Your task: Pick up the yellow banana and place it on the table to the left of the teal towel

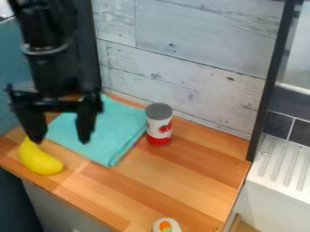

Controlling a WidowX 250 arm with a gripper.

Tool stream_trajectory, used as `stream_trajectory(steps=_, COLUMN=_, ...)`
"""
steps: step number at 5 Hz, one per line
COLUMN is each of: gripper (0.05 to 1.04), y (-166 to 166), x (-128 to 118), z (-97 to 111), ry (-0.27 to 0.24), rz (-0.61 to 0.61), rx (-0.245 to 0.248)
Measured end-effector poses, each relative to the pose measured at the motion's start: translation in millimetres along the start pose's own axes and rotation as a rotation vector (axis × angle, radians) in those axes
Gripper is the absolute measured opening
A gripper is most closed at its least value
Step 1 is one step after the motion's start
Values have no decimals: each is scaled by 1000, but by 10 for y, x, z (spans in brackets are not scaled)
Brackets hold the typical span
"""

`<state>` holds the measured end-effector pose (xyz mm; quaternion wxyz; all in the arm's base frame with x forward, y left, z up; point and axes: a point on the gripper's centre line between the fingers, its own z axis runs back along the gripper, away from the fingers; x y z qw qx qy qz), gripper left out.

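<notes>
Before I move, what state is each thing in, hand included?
Hand: open, nothing between its fingers.
Cloth: folded, lying flat.
Can: standing upright.
Banana: lying on the counter.
White item with carrot picture: partly cut off, can't tell.

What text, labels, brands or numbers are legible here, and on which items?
No legible text.
Can with grey lid: red marks on white label, any lettering too small to read.
White item at bottom edge: orange and green picture, no readable words.
Yellow banana: no print seen.
</notes>
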<state>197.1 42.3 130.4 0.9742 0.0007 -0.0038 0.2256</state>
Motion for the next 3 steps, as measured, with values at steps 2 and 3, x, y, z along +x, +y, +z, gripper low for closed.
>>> stream_trajectory(steps=2, gripper=1002, y=-581, x=-108, z=-102, ry=15, rz=-487, rx=-5)
stream_trajectory(steps=3, gripper=1002, y=-655, x=-166, z=-26, ry=-20, rz=-583, rx=2)
